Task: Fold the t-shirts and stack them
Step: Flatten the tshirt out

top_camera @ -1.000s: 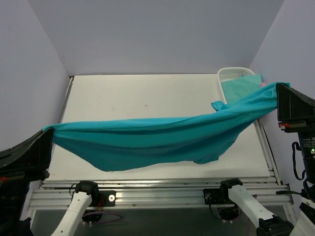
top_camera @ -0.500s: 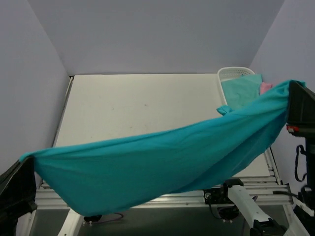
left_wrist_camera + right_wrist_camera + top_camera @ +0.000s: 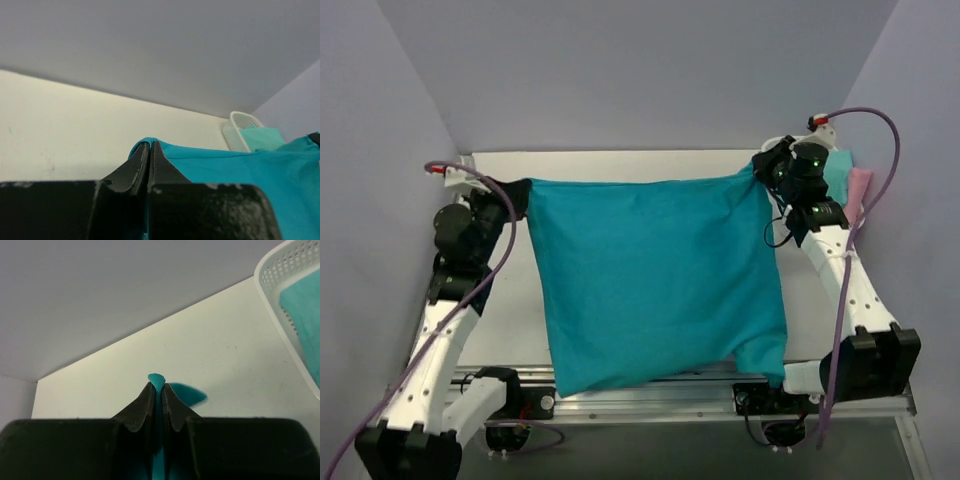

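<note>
Top external: deep teal tee spread over the bench, hem overhanging the near edge, bare strip along the far edge. Left claw and right claw each clenched on a far corner.

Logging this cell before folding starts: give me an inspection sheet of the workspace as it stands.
Surface: white table, far strip bare.
Job's things: teal tee spread wide between both arms, lower edge over the near rail; aqua tee in the white basket; pink tee next to it.
Clutter: white basket, far right corner.
Grippers: left gripper and right gripper, jaws shut on the teal tee's top corners.
Cables: purple cable looping along each arm.
Surroundings: plain grey walls.
</note>
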You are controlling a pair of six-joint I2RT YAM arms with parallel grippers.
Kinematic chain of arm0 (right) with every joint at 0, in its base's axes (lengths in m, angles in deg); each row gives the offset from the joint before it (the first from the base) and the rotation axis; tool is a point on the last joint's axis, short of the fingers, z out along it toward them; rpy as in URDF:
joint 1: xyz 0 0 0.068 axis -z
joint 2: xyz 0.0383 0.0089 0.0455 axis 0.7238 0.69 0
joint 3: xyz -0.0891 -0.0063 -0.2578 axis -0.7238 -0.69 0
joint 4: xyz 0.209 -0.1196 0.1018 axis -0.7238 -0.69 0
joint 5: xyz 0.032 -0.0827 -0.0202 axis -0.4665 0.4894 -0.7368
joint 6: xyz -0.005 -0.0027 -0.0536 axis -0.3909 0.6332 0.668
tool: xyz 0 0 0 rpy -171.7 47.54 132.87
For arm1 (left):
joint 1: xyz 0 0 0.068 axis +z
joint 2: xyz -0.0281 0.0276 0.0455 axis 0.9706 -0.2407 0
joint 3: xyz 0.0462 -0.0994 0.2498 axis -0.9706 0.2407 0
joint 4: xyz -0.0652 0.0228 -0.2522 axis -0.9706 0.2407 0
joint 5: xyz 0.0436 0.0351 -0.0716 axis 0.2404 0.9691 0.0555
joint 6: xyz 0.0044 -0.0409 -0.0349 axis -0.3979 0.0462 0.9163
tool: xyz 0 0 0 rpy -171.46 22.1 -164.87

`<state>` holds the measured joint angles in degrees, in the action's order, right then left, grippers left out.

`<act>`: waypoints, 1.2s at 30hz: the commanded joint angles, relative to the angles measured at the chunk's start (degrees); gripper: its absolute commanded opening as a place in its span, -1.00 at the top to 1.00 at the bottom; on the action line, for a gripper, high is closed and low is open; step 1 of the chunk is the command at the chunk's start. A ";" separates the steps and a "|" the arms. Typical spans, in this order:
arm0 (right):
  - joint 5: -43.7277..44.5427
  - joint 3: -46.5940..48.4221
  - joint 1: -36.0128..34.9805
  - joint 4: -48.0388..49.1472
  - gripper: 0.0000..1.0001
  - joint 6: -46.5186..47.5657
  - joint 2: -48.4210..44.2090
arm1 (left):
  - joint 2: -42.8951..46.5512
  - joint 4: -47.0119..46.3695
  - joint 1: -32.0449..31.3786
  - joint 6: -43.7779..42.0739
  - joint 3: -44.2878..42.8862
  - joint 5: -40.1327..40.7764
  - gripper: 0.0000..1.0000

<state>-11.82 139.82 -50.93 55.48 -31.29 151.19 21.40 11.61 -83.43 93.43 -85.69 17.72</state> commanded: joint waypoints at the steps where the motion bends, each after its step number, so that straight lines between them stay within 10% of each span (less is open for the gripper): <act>1: 2.78 -1.99 -1.24 17.19 1.00 -1.50 2.80 | -4.82 -19.37 0.23 -1.25 2.66 3.58 0.95; 10: 13.77 3.61 -8.27 29.69 0.93 1.67 31.35 | -46.60 -30.92 0.59 -2.75 -9.07 6.65 0.95; 11: 14.64 8.15 -8.27 29.28 -0.07 1.84 36.69 | -50.68 -30.84 0.85 -2.48 -11.98 7.01 0.95; 12: 15.17 11.50 -8.19 28.05 -0.50 1.84 39.53 | -54.20 -30.14 1.02 -2.57 -15.32 7.36 0.95; 14: 17.28 21.58 -8.36 22.96 -0.99 2.81 46.92 | -64.75 -24.53 2.16 -0.91 -27.74 7.46 0.34; 17: 19.47 28.13 -8.71 19.96 -1.00 4.91 51.07 | -74.96 -16.35 4.10 2.34 -43.14 5.70 -0.87; 18: 20.18 30.15 -8.71 19.78 -1.00 5.53 51.16 | -76.20 -14.51 4.28 2.96 -45.56 5.69 -0.88; 23: 23.95 30.35 -9.59 18.20 -1.00 9.04 45.46 | -71.48 -13.17 4.37 1.74 -46.56 7.53 -0.88; 36: 29.42 2.59 -15.30 6.52 -1.00 0.62 18.57 | -35.18 -6.32 -9.58 1.20 -8.26 24.76 -0.88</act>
<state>15.37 150.29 -64.24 67.63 -26.53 173.27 -16.11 1.40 -88.34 94.20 -100.95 36.80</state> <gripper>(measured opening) 0.996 0.939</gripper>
